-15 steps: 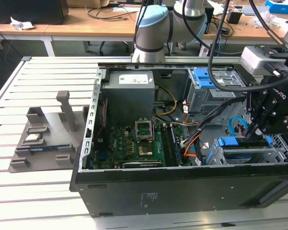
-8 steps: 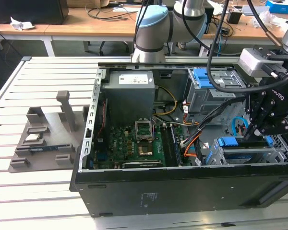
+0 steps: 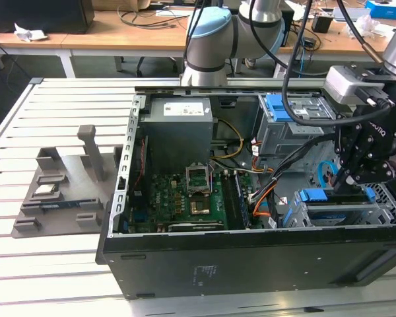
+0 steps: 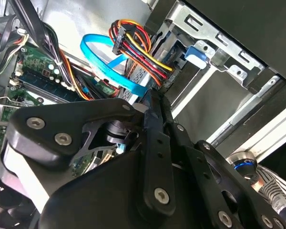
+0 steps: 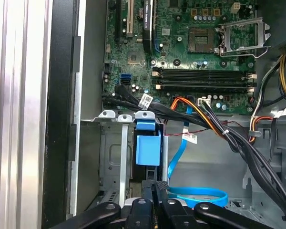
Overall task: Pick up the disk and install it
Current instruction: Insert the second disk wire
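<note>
The black two-fingered pincer (image 5: 155,191) hangs right over the open top of the grey sheet-metal drive cage (image 5: 112,157). Its fingers are drawn together with no gap showing between them. Their tips sit at the top edge of the slot, and I cannot tell whether they pinch anything there.

In that slot stands the disk (image 5: 148,149), on edge. It shows as a bright blue plastic bracket face with a blue tab above it, framed by the cage's pale metal rails. The silver body and its label show in part through the opening in the cage's side.

Judging by this, the pick-up is done and the disk is already within the cage. Whether it is pushed fully home and latched cannot be read from these views. No cable appears plugged into it. A flat light-blue ribbon cable (image 5: 195,193) lies looped loose just beside the cage, and a bundle of red, yellow and black wires passes near it.

Beyond the cage is the green motherboard (image 5: 181,47). All of it sits inside the open black computer case (image 3: 251,257), which lies on the white slatted counter (image 3: 53,132).
</note>
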